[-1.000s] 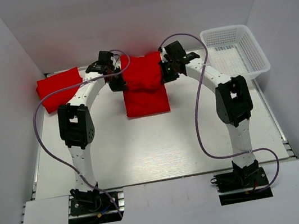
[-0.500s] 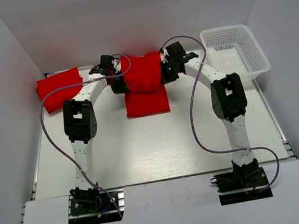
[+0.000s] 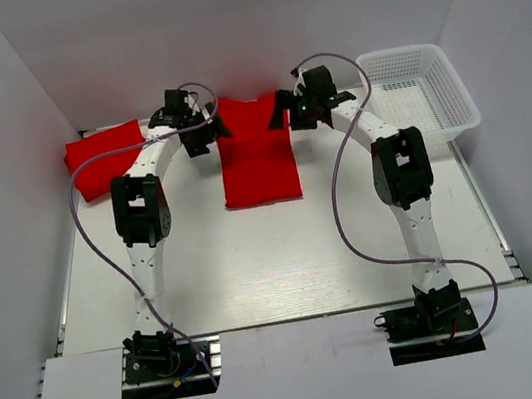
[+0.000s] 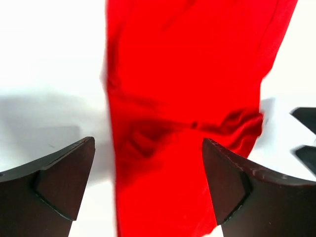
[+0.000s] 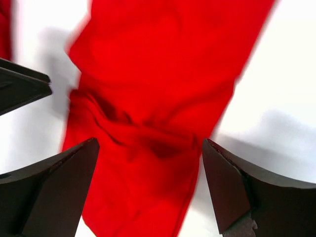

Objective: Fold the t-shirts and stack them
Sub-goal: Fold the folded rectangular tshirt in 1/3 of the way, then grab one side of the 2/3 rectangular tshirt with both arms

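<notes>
One red t-shirt (image 3: 258, 160) lies on the table as a narrow folded strip running from the back toward the middle. My left gripper (image 3: 211, 130) hovers at its back left corner, jaws wide open with nothing held. My right gripper (image 3: 284, 113) hovers at the back right corner, also open and empty. In the left wrist view the t-shirt (image 4: 182, 98) lies below and between the dark fingers (image 4: 64, 182), wrinkled across its middle. The right wrist view shows the same cloth (image 5: 158, 108) under the open gripper (image 5: 148, 190). A second t-shirt (image 3: 102, 157), folded, rests at the back left.
A white lattice basket (image 3: 462, 114) stands at the back right, close to the right arm. White walls close in the table on the left, back and right. Purple cables loop from both arms over the table (image 3: 275, 259).
Both grippers have opened and let go of the middle t-shirt. Its raised, bunched back part now lies flat. Both wrists have drawn back and slightly apart.
</notes>
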Controlling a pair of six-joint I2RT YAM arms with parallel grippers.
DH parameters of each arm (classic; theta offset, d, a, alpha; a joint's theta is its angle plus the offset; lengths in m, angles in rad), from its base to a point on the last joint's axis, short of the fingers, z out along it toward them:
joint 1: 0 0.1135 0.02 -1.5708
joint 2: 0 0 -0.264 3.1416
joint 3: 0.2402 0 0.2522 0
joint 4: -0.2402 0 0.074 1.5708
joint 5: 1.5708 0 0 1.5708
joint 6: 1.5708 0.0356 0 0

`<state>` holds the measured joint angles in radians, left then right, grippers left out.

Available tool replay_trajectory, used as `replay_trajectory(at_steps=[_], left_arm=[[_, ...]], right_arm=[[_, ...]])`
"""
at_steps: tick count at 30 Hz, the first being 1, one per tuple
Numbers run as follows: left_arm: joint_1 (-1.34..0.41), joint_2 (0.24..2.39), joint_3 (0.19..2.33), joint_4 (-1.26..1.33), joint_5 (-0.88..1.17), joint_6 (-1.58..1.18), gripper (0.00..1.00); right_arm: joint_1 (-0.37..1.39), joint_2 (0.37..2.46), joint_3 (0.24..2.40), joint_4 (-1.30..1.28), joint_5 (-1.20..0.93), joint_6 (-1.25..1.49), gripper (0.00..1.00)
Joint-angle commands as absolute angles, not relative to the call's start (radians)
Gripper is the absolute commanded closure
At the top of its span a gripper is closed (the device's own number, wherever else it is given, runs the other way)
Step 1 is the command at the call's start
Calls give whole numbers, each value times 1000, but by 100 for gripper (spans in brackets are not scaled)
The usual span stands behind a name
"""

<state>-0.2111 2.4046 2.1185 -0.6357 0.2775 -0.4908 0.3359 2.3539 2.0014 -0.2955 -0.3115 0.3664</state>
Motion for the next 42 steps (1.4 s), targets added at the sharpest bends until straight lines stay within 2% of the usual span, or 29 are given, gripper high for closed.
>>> replay_trajectory(at_steps=[1, 6, 12, 18, 23, 28, 37, 40, 42], left_arm=[[-166, 2358, 2197, -601, 272, -508, 1], [-144, 2234, 2082, -571, 262, -470, 1], [-178, 2128, 1979, -686, 215, -376, 1], [-232, 1930, 1572, -640, 209, -367, 1], [-297, 1867, 1375, -583, 233, -367, 1], [-321, 1833, 1270, -500, 264, -345, 1], [-321, 1904, 1270, -454, 298, -308, 1], [-321, 1930, 1270, -442, 288, -299, 4], [-321, 1930, 1246, -398, 313, -299, 12]], right_arm=[[318, 2310, 2112, -155, -328, 396, 10], [311, 2185, 1978, -156, -282, 327, 10], [324, 2018, 1778, -201, -272, 275, 10], [348, 1869, 1471, -212, -305, 279, 10], [377, 1804, 1257, -170, -351, 301, 10], [391, 1822, 1210, -149, -380, 311, 10], [393, 1902, 1218, -156, -425, 316, 10], [388, 1919, 1223, -161, -429, 307, 10], [388, 1942, 1229, -160, -437, 308, 10]])
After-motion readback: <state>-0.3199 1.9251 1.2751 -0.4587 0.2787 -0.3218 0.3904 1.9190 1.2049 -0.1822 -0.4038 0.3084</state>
